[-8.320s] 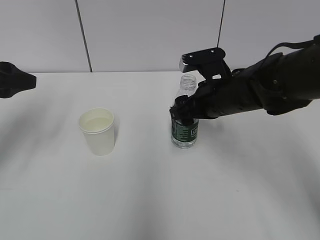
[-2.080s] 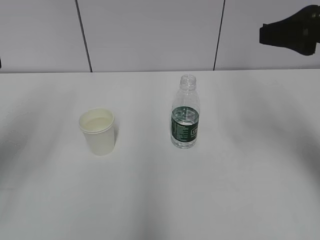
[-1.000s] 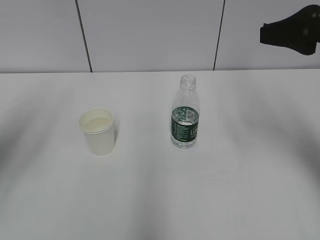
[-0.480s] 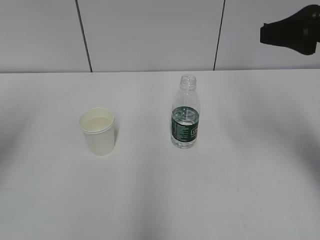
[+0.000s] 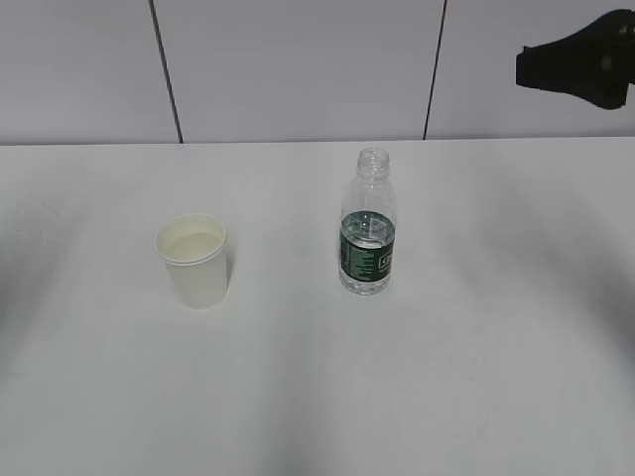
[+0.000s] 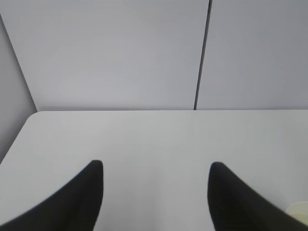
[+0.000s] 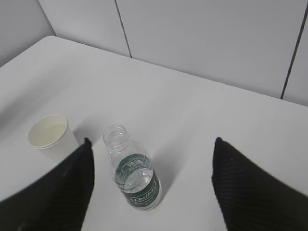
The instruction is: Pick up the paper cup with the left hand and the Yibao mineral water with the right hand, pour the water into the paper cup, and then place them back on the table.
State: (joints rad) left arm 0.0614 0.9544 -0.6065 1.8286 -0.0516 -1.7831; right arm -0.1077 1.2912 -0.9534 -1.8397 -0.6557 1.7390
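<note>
Desk [image 5: 476, 377]: paper cup [image 5: 195, 260] and capless water bottle [image 5: 368, 224] standing apart, upright; both arms' jaws apart, empty.

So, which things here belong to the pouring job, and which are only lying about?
Belong to the job:
- paper cup, upright on the table
- Yibao mineral water, upright and capless
- right end effector, open, raised well to the right of the bottle
- left end effector, open, holding nothing

Only lying about:
- nothing; only the grey wall behind
</note>
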